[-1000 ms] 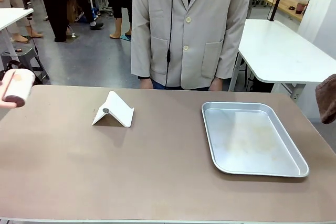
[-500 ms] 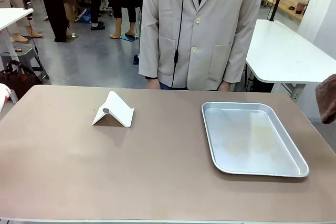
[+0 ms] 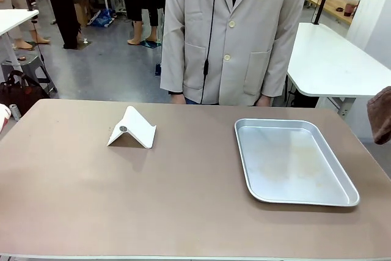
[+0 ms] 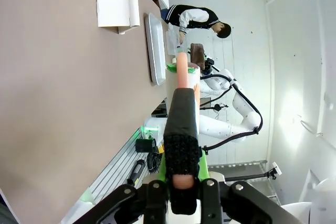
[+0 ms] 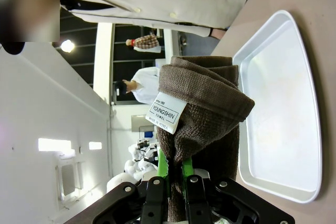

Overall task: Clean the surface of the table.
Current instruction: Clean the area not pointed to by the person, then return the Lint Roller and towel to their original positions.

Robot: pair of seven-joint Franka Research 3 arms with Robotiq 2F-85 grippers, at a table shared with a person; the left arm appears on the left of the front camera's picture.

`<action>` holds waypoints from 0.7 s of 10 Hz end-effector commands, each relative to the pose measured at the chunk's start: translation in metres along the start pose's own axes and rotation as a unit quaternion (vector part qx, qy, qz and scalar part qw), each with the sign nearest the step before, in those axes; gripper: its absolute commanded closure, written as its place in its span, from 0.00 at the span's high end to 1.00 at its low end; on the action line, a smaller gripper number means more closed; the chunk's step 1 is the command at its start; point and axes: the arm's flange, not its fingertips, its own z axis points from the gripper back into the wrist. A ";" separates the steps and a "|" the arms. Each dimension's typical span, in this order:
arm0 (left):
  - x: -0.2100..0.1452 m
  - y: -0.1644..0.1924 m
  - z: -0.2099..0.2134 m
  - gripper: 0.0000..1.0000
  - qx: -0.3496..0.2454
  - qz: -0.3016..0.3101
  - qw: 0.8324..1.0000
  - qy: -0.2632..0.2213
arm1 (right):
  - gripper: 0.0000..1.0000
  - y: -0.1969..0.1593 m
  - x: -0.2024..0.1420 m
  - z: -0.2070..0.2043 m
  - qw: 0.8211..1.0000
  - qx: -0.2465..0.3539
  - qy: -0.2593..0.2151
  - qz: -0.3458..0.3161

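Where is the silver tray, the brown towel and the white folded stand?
silver tray (image 3: 351, 203): front view, on its near right rim.
brown towel (image 5: 202, 103): right wrist view, on its folded top.
white folded stand (image 3: 139, 128): front view, on its sloping right face.

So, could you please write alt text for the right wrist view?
The right hand is shut on a folded brown towel with a white label, held beside the taupe-brown table, where a silver metal tray lies.
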 end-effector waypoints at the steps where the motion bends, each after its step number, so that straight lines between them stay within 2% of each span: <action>1: -0.004 -0.008 0.000 0.03 0.000 -0.003 1.000 -0.004 | 0.00 0.003 -0.001 0.002 1.000 0.003 0.003 0.003; 7: -0.004 -0.008 0.000 0.03 0.000 -0.003 1.000 -0.004 | 0.00 0.003 -0.001 0.002 1.000 0.003 0.003 0.003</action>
